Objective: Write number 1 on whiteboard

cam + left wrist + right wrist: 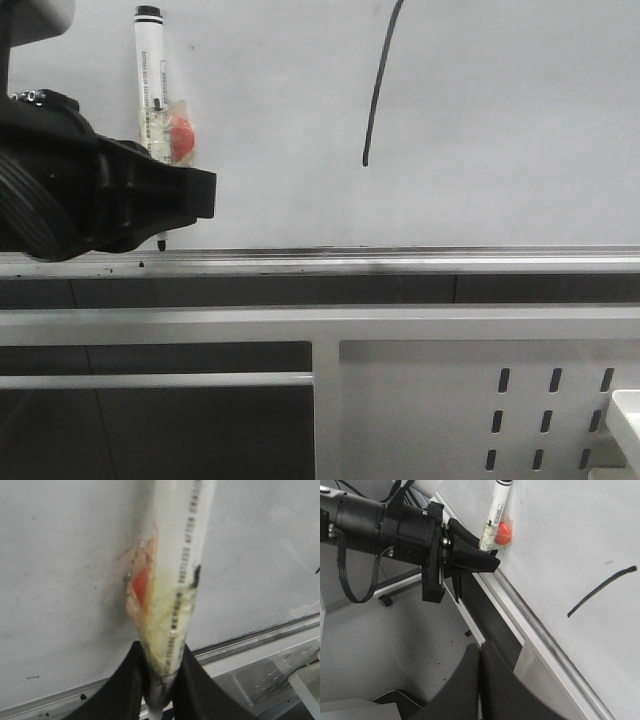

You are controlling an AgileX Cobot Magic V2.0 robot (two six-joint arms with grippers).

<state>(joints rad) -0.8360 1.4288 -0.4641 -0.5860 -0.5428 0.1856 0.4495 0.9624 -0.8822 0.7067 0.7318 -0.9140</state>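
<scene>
The whiteboard (480, 120) fills the upper front view, with a silver ledge (400, 262) along its lower edge. The number 1 (378, 90) is a long, slightly curved black stroke right of centre; it also shows in the right wrist view (600, 591). My left gripper (180, 195) is at the far left, shut on a white marker (150, 80) wrapped in yellowish tape with an orange-red patch. The marker stands upright, well left of the stroke, its tip down near the ledge. In the left wrist view the fingers (125, 685) clamp the marker (175, 580). My right gripper (480, 652) is shut and empty, away from the board.
A white perforated metal panel (480, 400) with slots sits below the ledge at the right, with a white object (628, 420) at the frame's lower right corner. Grey frame rails (150, 325) run under the board. Grey floor (395, 645) lies below the right gripper.
</scene>
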